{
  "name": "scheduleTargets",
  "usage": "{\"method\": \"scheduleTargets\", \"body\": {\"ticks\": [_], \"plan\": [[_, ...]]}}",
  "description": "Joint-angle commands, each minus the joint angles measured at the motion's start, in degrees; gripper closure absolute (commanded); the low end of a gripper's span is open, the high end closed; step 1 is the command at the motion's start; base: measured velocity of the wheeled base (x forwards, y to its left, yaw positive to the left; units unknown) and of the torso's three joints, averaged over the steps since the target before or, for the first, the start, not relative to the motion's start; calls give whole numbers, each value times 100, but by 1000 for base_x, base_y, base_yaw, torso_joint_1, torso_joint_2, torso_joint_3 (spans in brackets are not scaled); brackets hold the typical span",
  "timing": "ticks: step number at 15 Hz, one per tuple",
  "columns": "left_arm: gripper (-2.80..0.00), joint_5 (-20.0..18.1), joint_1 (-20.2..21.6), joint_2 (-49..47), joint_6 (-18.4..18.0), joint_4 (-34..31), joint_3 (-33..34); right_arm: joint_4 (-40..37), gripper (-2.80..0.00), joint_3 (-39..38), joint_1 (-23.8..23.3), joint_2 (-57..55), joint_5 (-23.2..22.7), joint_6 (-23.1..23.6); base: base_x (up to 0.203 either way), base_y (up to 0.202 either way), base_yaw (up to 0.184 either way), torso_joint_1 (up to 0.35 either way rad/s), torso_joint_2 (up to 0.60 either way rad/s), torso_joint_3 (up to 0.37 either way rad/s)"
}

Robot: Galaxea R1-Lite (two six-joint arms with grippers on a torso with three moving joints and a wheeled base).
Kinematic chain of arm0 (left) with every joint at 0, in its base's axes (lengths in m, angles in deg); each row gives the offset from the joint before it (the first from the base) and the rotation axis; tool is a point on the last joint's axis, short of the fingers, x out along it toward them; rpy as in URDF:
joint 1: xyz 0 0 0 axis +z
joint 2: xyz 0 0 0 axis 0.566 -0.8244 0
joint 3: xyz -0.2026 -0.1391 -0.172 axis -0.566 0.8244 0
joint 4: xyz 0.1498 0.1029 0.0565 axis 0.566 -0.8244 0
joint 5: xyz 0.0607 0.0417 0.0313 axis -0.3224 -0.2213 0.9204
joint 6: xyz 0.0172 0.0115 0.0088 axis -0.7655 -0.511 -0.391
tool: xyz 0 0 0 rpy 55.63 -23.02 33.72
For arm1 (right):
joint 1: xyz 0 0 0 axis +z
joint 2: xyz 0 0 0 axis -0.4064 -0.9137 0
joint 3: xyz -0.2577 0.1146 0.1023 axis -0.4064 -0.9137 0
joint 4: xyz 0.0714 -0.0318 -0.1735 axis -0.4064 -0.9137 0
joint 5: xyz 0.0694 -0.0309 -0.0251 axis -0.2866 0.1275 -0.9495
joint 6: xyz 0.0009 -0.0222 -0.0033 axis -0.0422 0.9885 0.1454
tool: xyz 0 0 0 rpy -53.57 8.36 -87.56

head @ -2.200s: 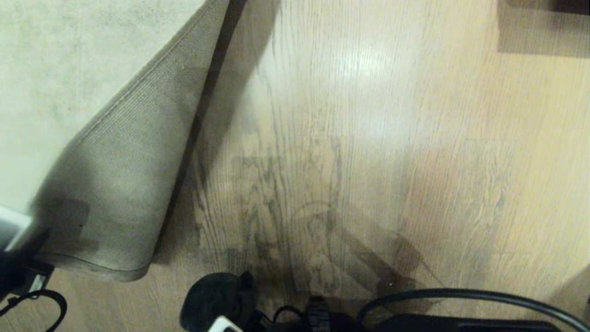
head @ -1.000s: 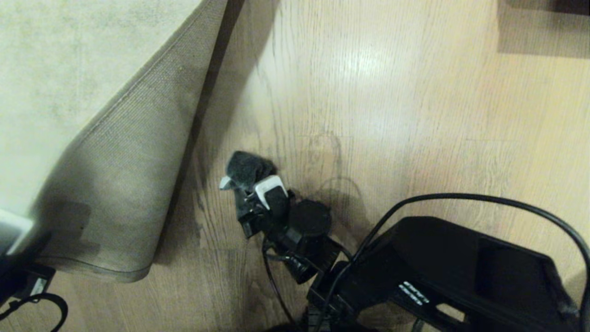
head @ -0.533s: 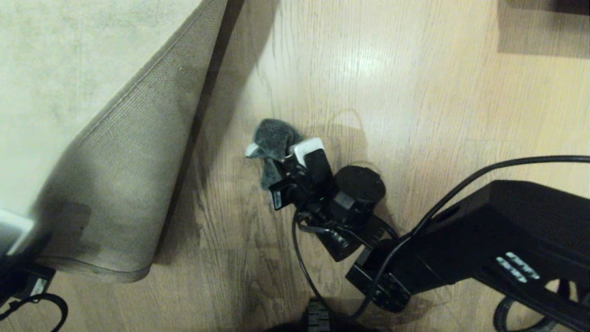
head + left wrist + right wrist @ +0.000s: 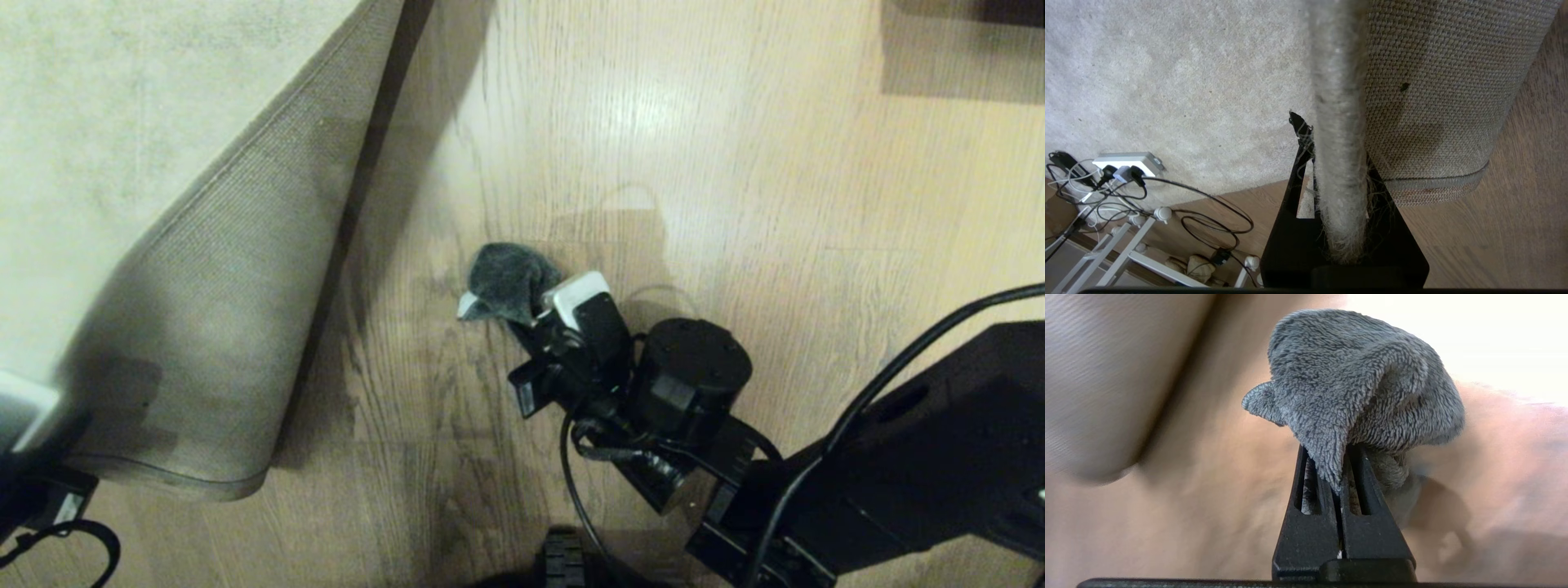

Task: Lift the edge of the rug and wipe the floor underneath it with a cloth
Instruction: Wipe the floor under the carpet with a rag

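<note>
The rug edge [image 4: 1337, 122] is pinched tight in the left gripper [image 4: 1331, 171]; only the left wrist view shows this grip, and a power strip [image 4: 1126, 161] on the rug beside it. The right gripper [image 4: 535, 306] clamps the cloth [image 4: 508, 282] on the floor [image 4: 735, 204], with bare planks ahead. Its arm reaches in low from the right.
</note>
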Motion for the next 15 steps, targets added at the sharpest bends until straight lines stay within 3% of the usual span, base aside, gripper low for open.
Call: {"method": "scheduleTargets", "body": {"ticks": [1, 9, 13, 15], "plan": [[0, -5, 6, 19, -19, 36, -7, 39, 0, -17, 409, -343, 0, 10, 0, 0, 0, 0, 0, 0], [0, 4, 6, 19, -27, 36, 46, 66, 0, 1041, 1098, -2174, -185, -19, 0, 0, 0, 0, 0, 0], [0, 4, 6, 19, -36, 35, 95, 104, 0, 2064, 895, -2844, -261, -239, 0, 0, 0, 0, 0, 0], [0, 3, 6, 41, -36, 36, 132, 64, 0, 2660, 510, -3021, -262, -292, 0, 0, 0, 0, 0, 0]]}}
